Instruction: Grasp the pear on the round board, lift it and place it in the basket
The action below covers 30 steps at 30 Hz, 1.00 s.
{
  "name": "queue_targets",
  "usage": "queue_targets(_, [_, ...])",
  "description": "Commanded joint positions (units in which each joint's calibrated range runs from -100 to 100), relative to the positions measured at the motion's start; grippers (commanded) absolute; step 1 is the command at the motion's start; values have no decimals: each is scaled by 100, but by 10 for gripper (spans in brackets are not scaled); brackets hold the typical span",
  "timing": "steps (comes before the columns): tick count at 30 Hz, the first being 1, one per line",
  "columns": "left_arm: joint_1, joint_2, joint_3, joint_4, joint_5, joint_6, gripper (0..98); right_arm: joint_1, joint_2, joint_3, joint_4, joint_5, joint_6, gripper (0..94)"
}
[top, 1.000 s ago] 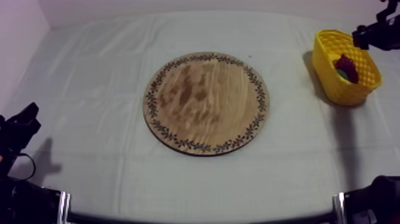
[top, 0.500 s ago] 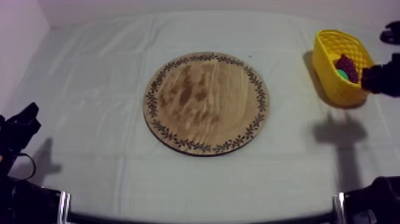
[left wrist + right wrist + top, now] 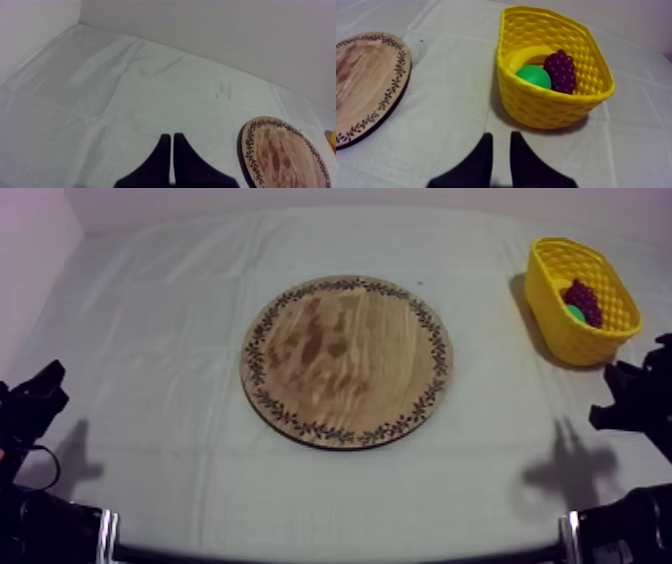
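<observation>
Black fingers of the left gripper (image 3: pixel 45 383) sit low at the near left of the table, over the grey-white cloth (image 3: pixel 150 308). In the left wrist view this gripper (image 3: pixel 171 135) has its fingers pressed together into a narrow wedge with nothing between them. It points across bare cloth, with the round wooden board (image 3: pixel 280 155) off to its right.

In the top view the wooden board (image 3: pixel 345 360) lies flat at the middle of the table, its patterned rim all around it, well apart from both grippers.

The yellow basket (image 3: pixel 585 338) stands at the far right, well apart from the board. The pear (image 3: pixel 575 312) lies inside it as a green shape, touching the dark purple bunch of grapes (image 3: pixel 583 300). The right wrist view looks into the yellow basket (image 3: pixel 556 107). There the pear (image 3: pixel 533 76) rests against the bunch of grapes (image 3: pixel 561 71), with a smooth yellow curve behind it that looks like the banana (image 3: pixel 528 54).

The right gripper (image 3: pixel 612 396) hangs at the right edge, on the near side of the basket and apart from it. In its own view the right gripper (image 3: pixel 501 135) has its fingers a little apart, holding nothing, above the cloth just short of the basket's near wall.
</observation>
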Motion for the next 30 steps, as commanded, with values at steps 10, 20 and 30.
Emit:
queue_targets(10, [2,0,0,-2,-1,-1,1,-115,-1043,20,-128,338,-420,8])
queue_targets(20, [2,0,0,-2,-1,-1,1,-118,-1085,21,-90,403,128,30])
queue_targets(30, [2,0,0,-2,-1,-1,1,-118,-1086,21,-89,405,63,5])
